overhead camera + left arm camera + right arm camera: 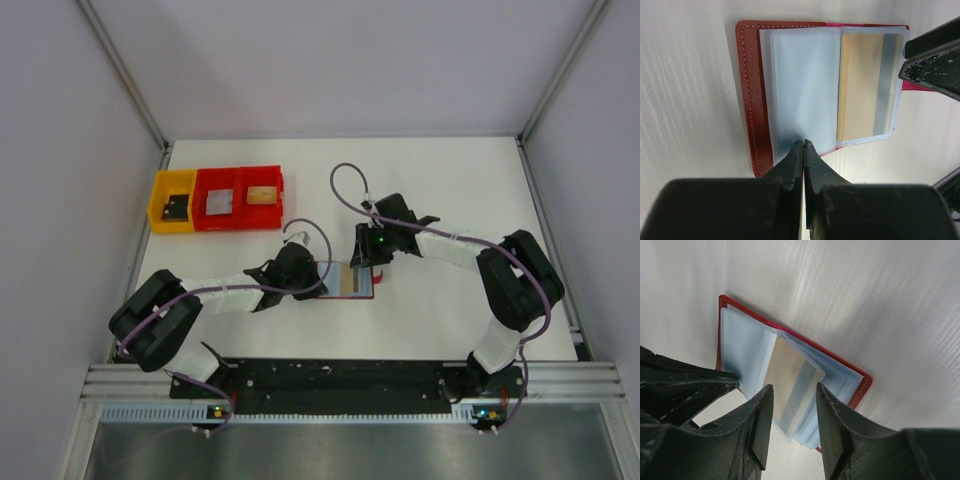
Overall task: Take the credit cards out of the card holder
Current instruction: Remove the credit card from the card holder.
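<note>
Hands: right hand [793, 390] part-open, jaws astride the card [865, 85] sleeved in the open card holder [747, 90] on the surface [865, 290]; left hand [803, 146] closed at its sleeve [800, 85] edge. I'd worry: pinching sleeve with card drags the holder loose.

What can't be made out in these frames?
Left wrist: whether the left gripper pinches a sleeve of the card holder or only touches it; its shut tips cover the contact.
Right wrist: any cards beneath the tan card; stacked sleeves and the right gripper hide them.
Top external: what lies in the bins; too small.
Top external: the holder's pockets; too small, partly under the grippers.
</note>
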Controlling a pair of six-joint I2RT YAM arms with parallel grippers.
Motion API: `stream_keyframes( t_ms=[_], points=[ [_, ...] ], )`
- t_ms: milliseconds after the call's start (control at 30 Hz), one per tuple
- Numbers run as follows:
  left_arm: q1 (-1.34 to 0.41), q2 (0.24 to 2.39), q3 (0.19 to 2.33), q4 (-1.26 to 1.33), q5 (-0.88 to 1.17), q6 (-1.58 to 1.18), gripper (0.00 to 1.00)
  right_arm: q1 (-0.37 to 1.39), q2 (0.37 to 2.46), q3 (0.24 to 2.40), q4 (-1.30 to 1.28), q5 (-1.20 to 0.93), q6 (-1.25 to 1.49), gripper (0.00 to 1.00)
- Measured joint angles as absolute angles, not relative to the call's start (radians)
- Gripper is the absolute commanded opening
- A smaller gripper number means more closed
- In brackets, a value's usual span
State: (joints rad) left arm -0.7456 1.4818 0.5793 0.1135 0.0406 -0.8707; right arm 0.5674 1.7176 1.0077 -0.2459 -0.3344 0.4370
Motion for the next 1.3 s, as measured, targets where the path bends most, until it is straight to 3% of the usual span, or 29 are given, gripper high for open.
stream_keyframes(
  t_ms=[867,1300],
  points=[
    [-0.746,1.482,0.579,0.118,0.052,-0.881,0.00,0.569,1.707,0.966,-0.167,-0.424,0.503,0.31],
    [-0.746,1.482,0.571,0.138,0.060,-0.892,0.00,0.588,1.674,0.936,-0.021,-0.570,0.597,0.31]
  ],
)
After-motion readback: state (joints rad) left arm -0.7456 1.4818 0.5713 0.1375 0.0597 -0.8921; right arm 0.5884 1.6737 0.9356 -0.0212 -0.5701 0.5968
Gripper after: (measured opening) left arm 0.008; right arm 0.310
